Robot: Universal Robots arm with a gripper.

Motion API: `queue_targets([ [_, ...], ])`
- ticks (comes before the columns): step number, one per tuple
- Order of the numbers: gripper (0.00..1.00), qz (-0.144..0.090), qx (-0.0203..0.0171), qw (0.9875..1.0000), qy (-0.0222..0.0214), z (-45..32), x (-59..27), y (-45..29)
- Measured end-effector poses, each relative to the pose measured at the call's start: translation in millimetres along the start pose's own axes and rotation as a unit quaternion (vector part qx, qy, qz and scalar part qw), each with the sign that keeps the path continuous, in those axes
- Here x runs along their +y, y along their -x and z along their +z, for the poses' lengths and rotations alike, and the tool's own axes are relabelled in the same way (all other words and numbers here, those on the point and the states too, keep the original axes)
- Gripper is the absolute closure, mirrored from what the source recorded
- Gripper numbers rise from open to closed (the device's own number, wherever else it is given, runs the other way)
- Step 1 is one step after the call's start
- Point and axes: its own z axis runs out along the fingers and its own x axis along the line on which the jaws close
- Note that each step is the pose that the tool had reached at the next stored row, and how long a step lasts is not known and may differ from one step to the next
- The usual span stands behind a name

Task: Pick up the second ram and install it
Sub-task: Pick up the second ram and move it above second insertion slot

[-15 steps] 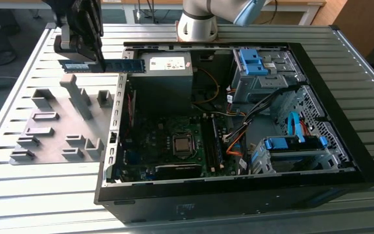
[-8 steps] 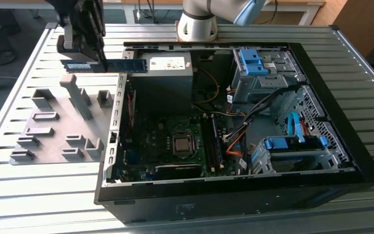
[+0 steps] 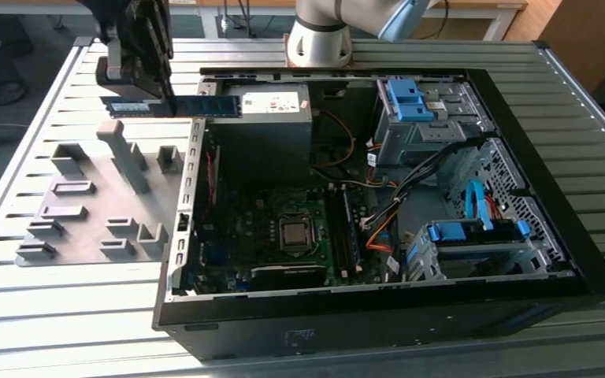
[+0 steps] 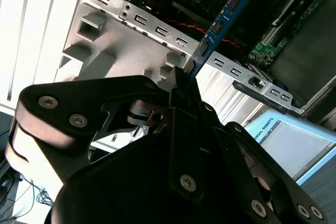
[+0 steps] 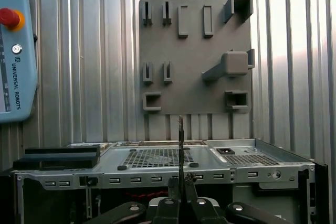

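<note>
My gripper (image 3: 166, 96) hangs above the far corner of the open computer case, on the exterior view's left, and is shut on the second ram (image 3: 202, 105). The second ram is a thin blue stick with black chips and a white label. It is held level in the air above the case's upper edge. In the second wrist view the ram (image 4: 223, 22) sticks out from between the black fingers (image 4: 181, 95) over the case rim. In the first wrist view it shows edge-on as a thin dark line (image 5: 180, 140) rising from the gripper (image 5: 180, 187).
The open black case (image 3: 586, 236) holds a motherboard (image 3: 271, 236), cables, a power supply (image 3: 271, 106) and light-blue drive brackets (image 3: 408, 98). A grey holder tray (image 3: 103, 205) lies on the slatted metal table (image 3: 50, 315) beside the case. A teach pendant (image 5: 16, 51) rests nearby.
</note>
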Motion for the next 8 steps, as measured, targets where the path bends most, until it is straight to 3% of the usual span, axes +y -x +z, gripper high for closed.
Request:
queue_targets([
  [8,0.85,0.0,0.0001,1.0,0.0,-0.1,-5.0,0.2],
])
